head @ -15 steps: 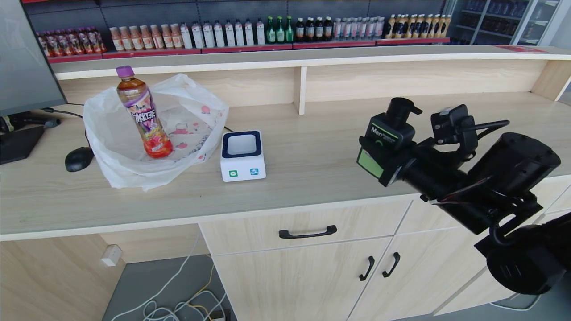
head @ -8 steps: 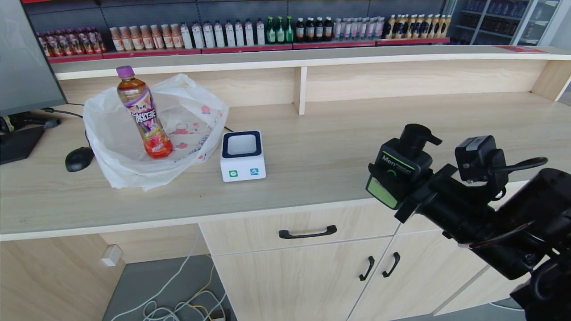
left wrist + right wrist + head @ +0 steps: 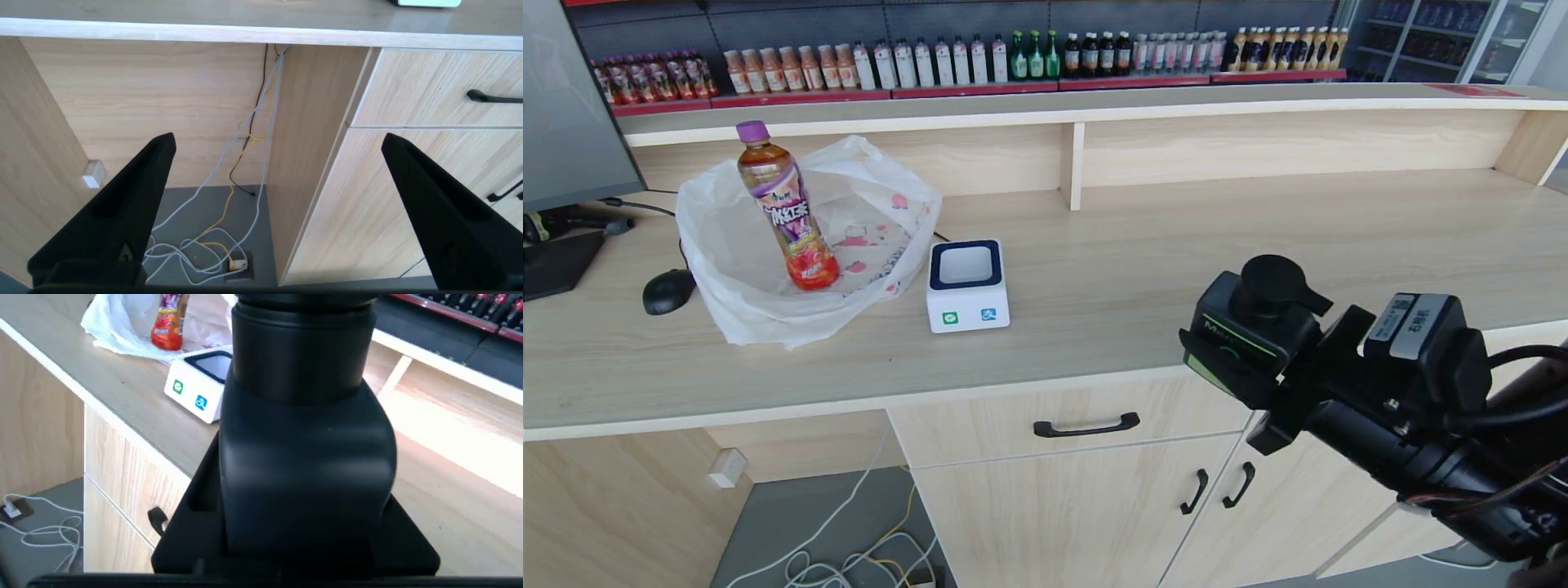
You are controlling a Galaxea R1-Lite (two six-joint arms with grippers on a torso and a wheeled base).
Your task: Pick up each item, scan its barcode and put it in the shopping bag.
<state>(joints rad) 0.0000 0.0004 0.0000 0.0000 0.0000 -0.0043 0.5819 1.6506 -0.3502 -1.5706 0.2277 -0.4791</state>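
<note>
While the right gripper point(image 3: 1286, 371) pinches a black pump bottle point(image 3: 1245, 331) with a green label, the bottle hangs at the counter's point(image 3: 1135, 269) front edge, pump head up, well apart from the scanner point(image 3: 967, 286) on its left. White scanner box sits on the counter just beside the shopping bag point(image 3: 727, 245). Bag is open, with a tea bottle point(image 3: 788, 212) standing upright inside. Black mouse point(image 3: 668, 291) lies just beside the bag's far-left side. Left gripper point(image 3: 274, 220) is spread wide with nothing between its fingers, low in front of the cabinet, facing loose cables point(image 3: 245, 163) under the counter.
</note>
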